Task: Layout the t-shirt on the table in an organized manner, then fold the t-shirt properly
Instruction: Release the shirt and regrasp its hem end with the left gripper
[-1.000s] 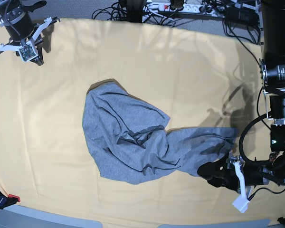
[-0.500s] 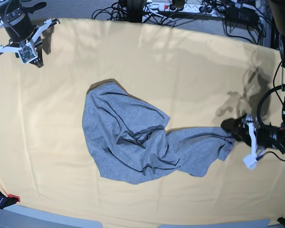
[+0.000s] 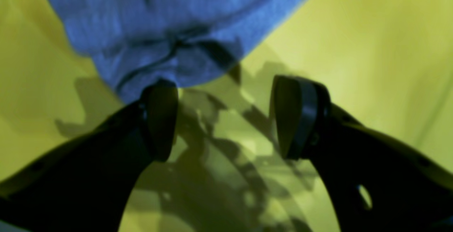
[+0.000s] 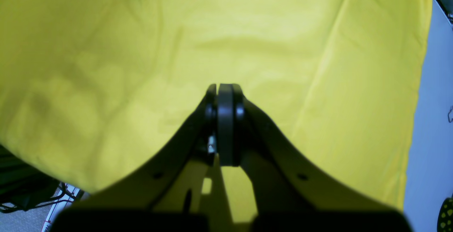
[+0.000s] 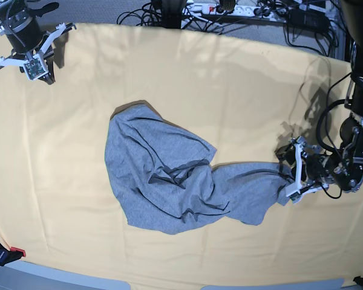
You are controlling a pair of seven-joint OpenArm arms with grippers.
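The grey t-shirt lies crumpled in the middle of the table, with a narrow part stretched out to the right. My left gripper sits low at that right end. In the left wrist view the left gripper is open, nothing lies between its fingers, and one fingertip hovers over the t-shirt's edge. The right gripper hovers at the table's far left corner, well away from the shirt. Seen from its wrist, the right gripper is shut on nothing above the bare table.
Cables and a power strip lie past the table's far edge. A red-tipped clamp sits at the front left corner. The cloth's edge and grey floor show beside the right gripper.
The left arm swung from the shirt's front right corner towards the far side, then settled at the shirt's right tip. That tip has drawn in slightly. The right arm stayed still.
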